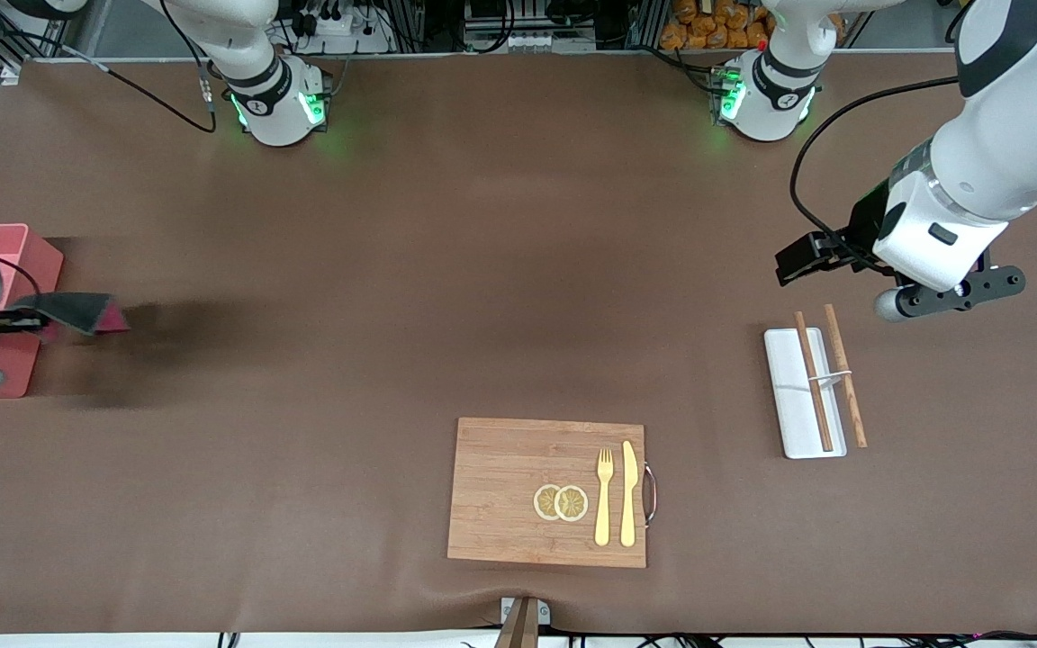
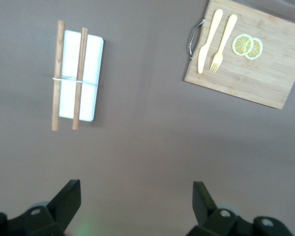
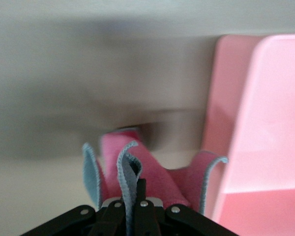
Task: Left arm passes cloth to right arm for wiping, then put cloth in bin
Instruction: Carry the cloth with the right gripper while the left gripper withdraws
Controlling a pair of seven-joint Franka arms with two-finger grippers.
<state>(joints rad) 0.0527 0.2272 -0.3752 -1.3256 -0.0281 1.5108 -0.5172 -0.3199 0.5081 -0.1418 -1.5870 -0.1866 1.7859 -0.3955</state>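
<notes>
My right gripper point(image 1: 32, 320) is shut on the cloth point(image 1: 77, 312), dark grey on top with its red-pink face showing at the edge. It holds the cloth up in the air over the wall of the pink bin point(image 1: 19, 261) and the table beside it. In the right wrist view the cloth point(image 3: 160, 172) hangs in folds from the shut gripper point(image 3: 137, 192), next to the bin point(image 3: 265, 123). My left gripper point(image 1: 798, 259) is open and empty, waiting above the table near the white tray. Its wrist view shows the gripper point(image 2: 135, 201) with its jaws wide apart.
A white tray point(image 1: 789, 396) with two wooden chopsticks point(image 1: 845, 373) across it lies toward the left arm's end. A wooden cutting board point(image 1: 500, 486) nearer the front camera holds lemon slices point(image 1: 561, 502), a fork point(image 1: 604, 495) and a knife point(image 1: 628, 493).
</notes>
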